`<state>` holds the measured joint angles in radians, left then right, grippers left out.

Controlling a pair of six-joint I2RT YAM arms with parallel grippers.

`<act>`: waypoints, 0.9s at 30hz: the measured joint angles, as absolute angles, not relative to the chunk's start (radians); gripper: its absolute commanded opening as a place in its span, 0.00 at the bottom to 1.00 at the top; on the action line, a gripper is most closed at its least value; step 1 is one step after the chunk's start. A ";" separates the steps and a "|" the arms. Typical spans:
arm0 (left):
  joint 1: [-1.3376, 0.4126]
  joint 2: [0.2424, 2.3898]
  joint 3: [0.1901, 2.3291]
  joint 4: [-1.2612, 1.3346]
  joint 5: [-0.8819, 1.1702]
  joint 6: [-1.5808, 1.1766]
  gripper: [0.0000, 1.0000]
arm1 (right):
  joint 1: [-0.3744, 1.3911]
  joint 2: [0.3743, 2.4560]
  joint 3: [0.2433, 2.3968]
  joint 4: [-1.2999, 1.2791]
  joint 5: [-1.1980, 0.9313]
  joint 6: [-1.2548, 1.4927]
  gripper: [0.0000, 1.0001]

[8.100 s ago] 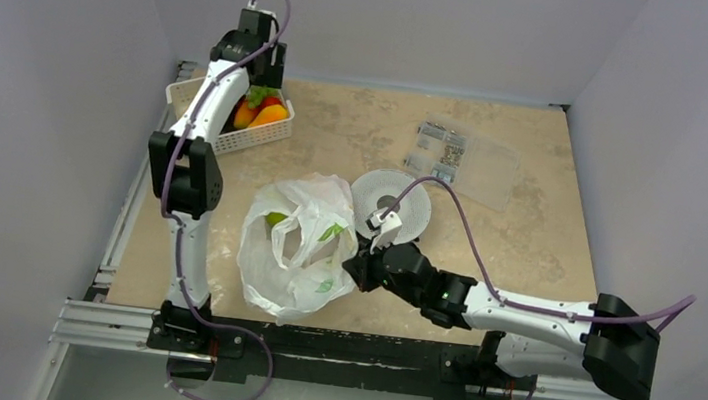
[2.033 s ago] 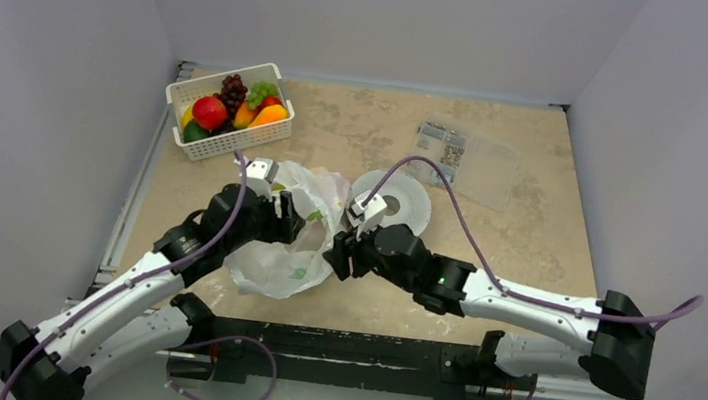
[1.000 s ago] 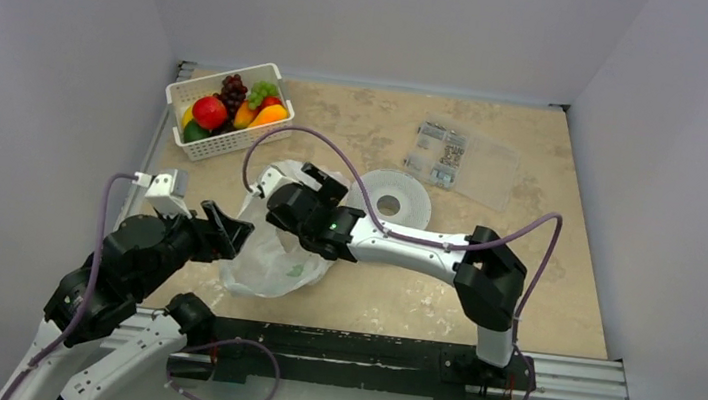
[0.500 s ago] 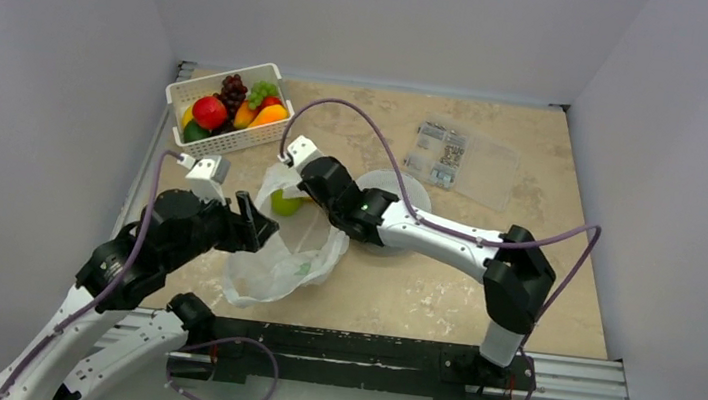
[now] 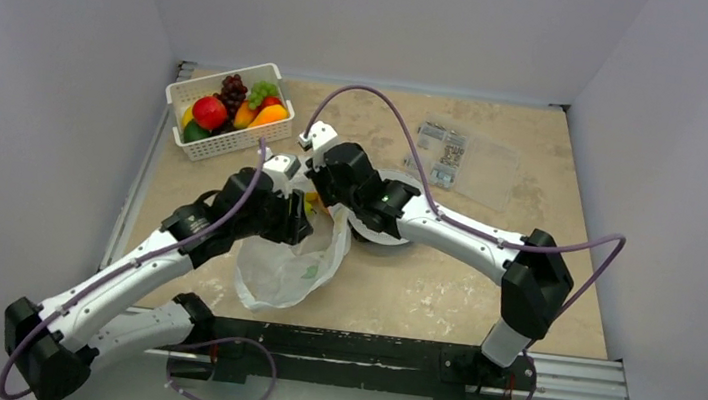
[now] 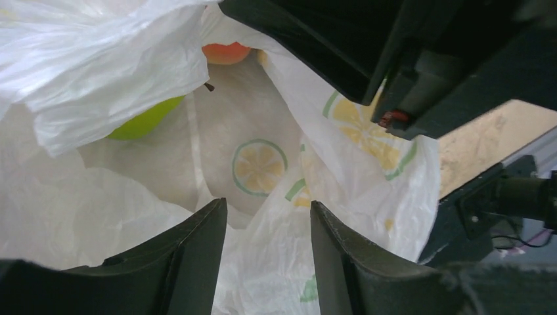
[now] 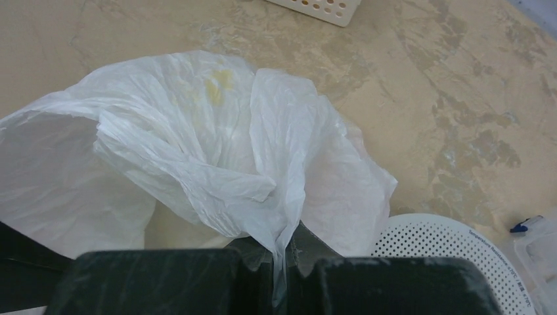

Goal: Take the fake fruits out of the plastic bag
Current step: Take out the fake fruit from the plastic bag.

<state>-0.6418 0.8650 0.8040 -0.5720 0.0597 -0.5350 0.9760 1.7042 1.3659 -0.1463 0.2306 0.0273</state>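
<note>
White crinkly plastic bag (image 7: 197, 151) pinched in right fingers (image 7: 309, 249) — parted left fingers (image 6: 190, 262) could snag film, not the round green fruit (image 6: 141, 121).

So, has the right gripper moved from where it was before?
Yes. The right gripper has moved up and left toward the white basket, and it pinches the plastic bag.

My white crinkly bag (image 5: 287, 265) with lemon-slice prints sags open, one edge lifted; inside I see a green fruit (image 6: 141, 123) and an orange one (image 6: 225, 52), both half covered.
</note>
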 measured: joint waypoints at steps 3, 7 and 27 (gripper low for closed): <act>-0.693 0.953 0.812 -0.557 -0.027 -0.532 0.52 | 0.965 1.703 1.362 -0.146 0.202 0.071 0.00; -0.734 1.052 0.847 -0.564 -0.164 -0.645 0.60 | 0.955 1.698 1.343 -0.156 0.189 0.127 0.00; -0.720 1.154 0.650 -0.369 -0.443 -1.395 0.72 | 0.956 1.576 1.214 -0.083 0.137 0.217 0.00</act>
